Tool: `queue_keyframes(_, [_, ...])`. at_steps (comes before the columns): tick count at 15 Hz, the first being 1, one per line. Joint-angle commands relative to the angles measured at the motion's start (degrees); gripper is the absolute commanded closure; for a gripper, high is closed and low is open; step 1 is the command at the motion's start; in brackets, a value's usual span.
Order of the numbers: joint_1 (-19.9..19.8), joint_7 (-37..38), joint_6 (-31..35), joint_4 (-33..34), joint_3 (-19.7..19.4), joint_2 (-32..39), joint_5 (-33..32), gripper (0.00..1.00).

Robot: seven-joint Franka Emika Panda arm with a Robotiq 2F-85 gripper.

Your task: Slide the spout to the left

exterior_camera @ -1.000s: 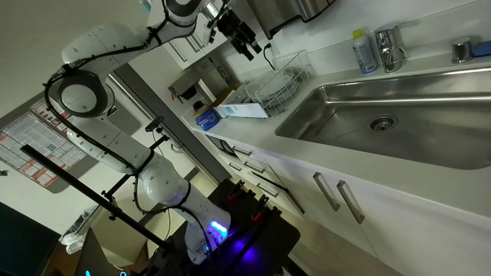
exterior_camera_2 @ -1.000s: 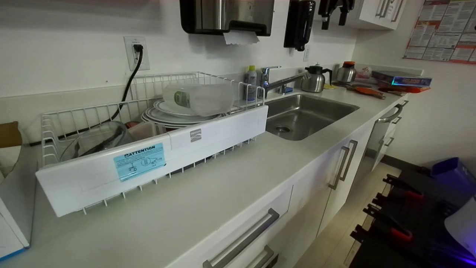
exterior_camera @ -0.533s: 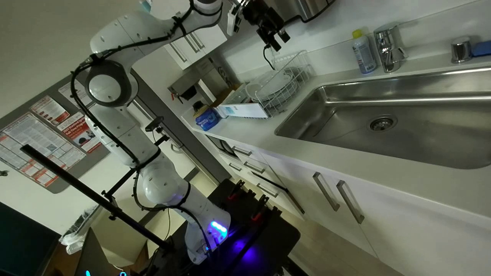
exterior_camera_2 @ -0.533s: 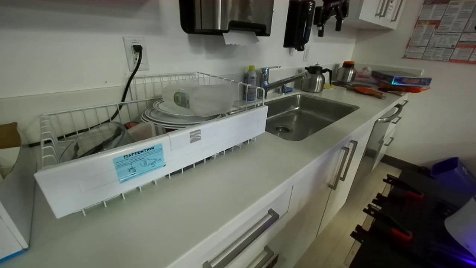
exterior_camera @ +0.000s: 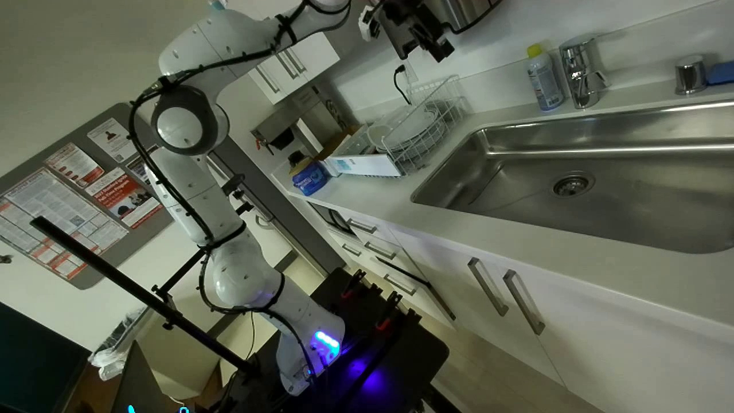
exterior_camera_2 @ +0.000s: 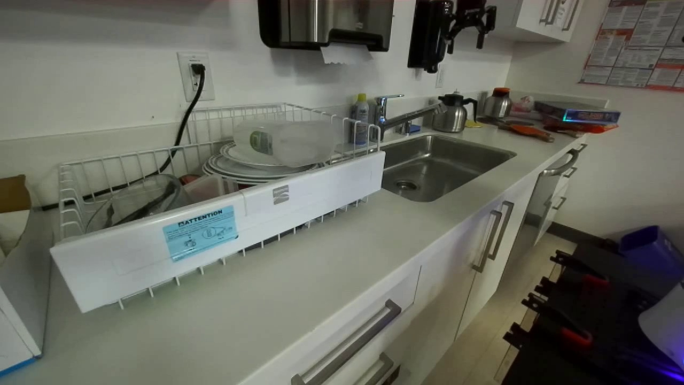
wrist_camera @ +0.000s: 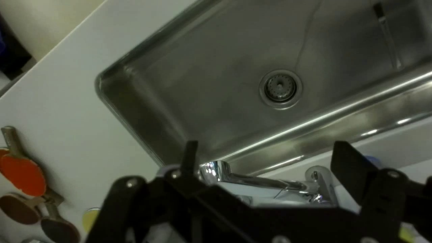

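The pincer (wrist_camera: 266,152), spread wide with nothing gripped, hangs well above the shiny spout (wrist_camera: 258,181), whose head, in the wrist view, overlaps the steel sink (wrist_camera: 209,101).

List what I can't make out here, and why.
Base of the spout, in an exterior view: partly behind the dish rack.
Fine print on the blue label, in an exterior view: too small.
Right end of the sink, in an exterior view: cut off by the edge.
Rest of a yellow item, in the wrist view: behind the gripper.
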Motion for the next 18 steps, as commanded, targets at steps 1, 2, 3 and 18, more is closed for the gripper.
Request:
queue_keyframes(1, [-2.5, 6.3, 3.3, 11.5, -2.1, 10.7, 4.2, 0.00])
queue_keyframes(2, [-3.1, 8.2, 5.3, 13.3, -2.5, 13.0, 5.1, 0.00])
queue_keyframes(3, [-3.8, 9.4, 7.8, 14.9, -2.9, 15.3, 6.1, 0.00])
queue_keyframes(18, [-1.2, 22.7, 35.7, 12.7, -9.0, 23.9, -7.0, 0.00])
